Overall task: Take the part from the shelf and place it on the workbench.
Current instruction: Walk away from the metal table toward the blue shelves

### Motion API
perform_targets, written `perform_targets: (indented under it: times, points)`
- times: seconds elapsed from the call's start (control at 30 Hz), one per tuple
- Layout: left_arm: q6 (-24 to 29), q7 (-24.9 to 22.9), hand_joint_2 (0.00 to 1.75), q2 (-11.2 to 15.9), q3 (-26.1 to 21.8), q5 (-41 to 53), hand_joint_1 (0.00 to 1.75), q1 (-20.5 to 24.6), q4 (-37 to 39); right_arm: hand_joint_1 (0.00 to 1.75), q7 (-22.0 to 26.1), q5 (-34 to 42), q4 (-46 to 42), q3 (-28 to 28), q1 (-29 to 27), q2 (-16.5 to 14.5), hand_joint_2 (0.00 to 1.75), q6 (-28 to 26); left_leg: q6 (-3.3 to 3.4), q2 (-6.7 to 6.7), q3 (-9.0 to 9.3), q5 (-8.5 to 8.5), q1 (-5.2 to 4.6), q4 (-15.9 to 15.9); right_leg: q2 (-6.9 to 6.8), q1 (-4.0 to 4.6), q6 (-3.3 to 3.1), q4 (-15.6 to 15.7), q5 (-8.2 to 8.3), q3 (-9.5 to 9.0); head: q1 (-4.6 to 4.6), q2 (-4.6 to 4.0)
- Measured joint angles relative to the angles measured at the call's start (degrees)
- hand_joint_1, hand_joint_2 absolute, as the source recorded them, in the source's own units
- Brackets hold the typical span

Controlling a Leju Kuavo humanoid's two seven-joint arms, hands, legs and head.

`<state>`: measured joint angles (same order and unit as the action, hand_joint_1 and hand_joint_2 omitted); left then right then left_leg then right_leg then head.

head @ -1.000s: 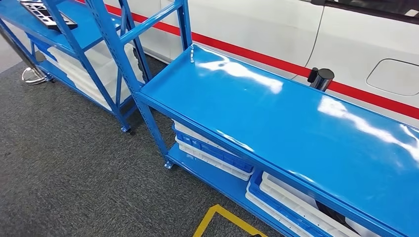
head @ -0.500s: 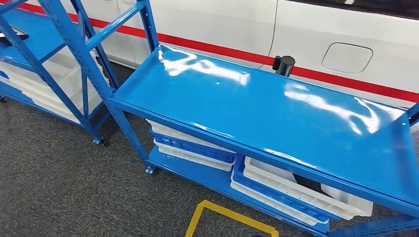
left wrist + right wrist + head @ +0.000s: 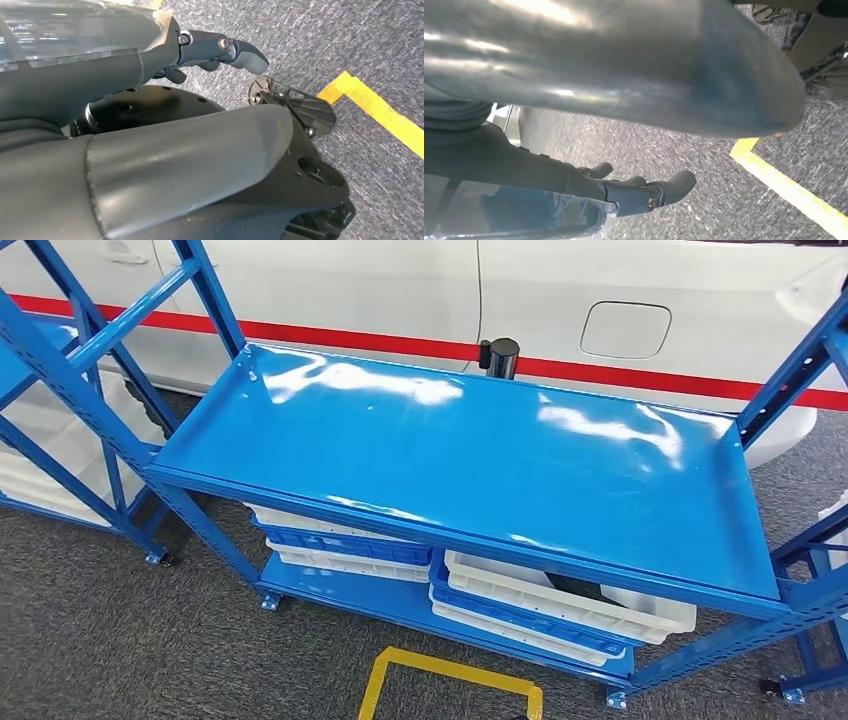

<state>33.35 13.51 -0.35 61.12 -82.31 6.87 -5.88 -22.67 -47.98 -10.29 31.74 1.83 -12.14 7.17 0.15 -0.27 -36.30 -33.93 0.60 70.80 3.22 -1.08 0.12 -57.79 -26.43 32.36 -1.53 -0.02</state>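
Hanging low over carpet, left hand (image 3: pixel 220 50) and right hand (image 3: pixel 644 192): fingers apart, holding nothing.

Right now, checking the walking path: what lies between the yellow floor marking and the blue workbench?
Bare grey carpet, seen in the head view, separates the yellow marking from the workbench; nothing stands there.
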Motion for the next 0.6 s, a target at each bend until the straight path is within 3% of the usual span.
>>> perform_targets:
  times: [0.07, 0.1, 0.13, 0.27, 0.33, 0.37, 0.4, 0.5, 0.53, 0.6]
  points:
    - [0.0, 0.0, 0.0, 0.1, 0.0, 0.0, 0.0, 0.0, 0.0, 0.0, 0.0, 0.0, 0.0, 0.0, 0.0, -0.1, 0.0, 0.0, 0.79, -2.12, 3.83, 4.16, -0.02, -7.8, 1.28, -0.02, 0.13, 0.0, 0.09, -0.11, -0.01, 0.0]
    - [0.0, 0.0, 0.0, 0.1, 0.0, 0.0, 0.0, 0.0, 0.0, 0.0, 0.0, 0.0, 0.0, 0.0, 0.0, -0.1, 0.0, 0.0, 1.07, -3.23, 5.22, 5.38, -0.03, -10.6, 1.66, -0.07, 0.18, 0.0, 0.13, -0.15, -0.01, 0.0]
    - [0.0, 0.0, 0.0, 0.1, 0.0, 0.0, 0.0, 0.0, 0.0, 0.0, 0.0, 0.0, 0.0, 0.0, 0.0, -0.1, 0.0, 0.0, 1.24, -4.11, 5.94, 5.91, -0.03, -12.1, 1.84, -0.13, 0.22, 0.0, 0.15, -0.16, -0.02, 0.0]
    - [0.0, 0.0, 0.0, 0.2, 0.0, 0.0, 0.0, 0.0, 0.0, 0.0, 0.0, 0.0, 0.0, 0.0, 0.0, -0.2, 0.0, 0.0, 1.37, -5.02, 6.15, 5.71, -0.04, -12.6, 1.91, -0.18, 0.27, 0.0, 0.17, -0.13, -0.03, 0.0]
    - [0.0, 0.0, 0.0, 0.2, 0.0, 0.0, 0.0, 0.0, 0.0, 0.0, 0.1, 0.0, 0.0, 0.0, 0.1, -0.2, 0.0, 0.0, 1.48, -5.66, 6.4, 5.48, -0.03, -13.3, 2.2, 0.19, 0.42, -0.1, 0.25, 0.02, -0.05, 0.0]
    - [-0.1, -0.1, 0.0, 0.3, 0.1, 0.0, 0.0, 0.0, 0.0, 0.0, 0.3, -0.1, 0.0, 0.0, 0.1, -0.3, 0.0, -0.2, 1.55, -5.36, 6.46, 5.44, -0.21, -13.5, 2.72, 0.15, 0.72, -0.1, 0.43, 0.26, -0.04, 0.0]
    - [-0.2, -0.1, 0.0, 0.3, 0.2, -0.1, 0.0, 0.0, 0.0, 0.0, 0.6, -0.2, 0.0, 0.0, 0.1, -0.3, 0.0, -0.3, 1.76, -4.47, 6.6, 5.73, -0.26, -14.2, 2.3, 0.23, 1.07, -0.5, 0.33, 0.92, -0.05, 0.0]
    - [-0.6, -0.5, 0.0, 0.2, 0.6, -0.4, 0.0, -0.1, 0.0, 0.0, 1.4, -0.9, 0.0, -0.1, 0.1, 0.1, 0.0, -0.6, 2.45, 1.1, 6.61, 6.71, -0.37, -15.4, -1.85, 0.01, 1.8, -13.2, -5.02, 7.62, -0.31, 0.0]
    - [-0.7, -0.6, 0.0, 0.2, 0.7, -0.5, 0.0, -0.2, 0.0, 0.0, 1.4, -1.0, 0.0, -0.1, 0.1, 0.3, 0.0, -0.6, 2.48, 2.47, 6.54, 6.7, -0.39, -15.4, -2.67, -0.11, 2.16, -16.0, -6.16, 8.69, -0.38, 0.0]
    - [-0.9, -0.7, 0.0, 0.1, 0.8, -0.5, 0.0, -0.1, 0.0, 0.0, 1.4, -1.1, 0.0, -0.1, 0.0, 0.5, 0.0, -0.6, 2.2, 3.76, 6.65, 6.53, -0.28, -15.3, -3.79, -0.42, 3.49, -9.7, -3.76, 4.86, -0.38, 0.0]
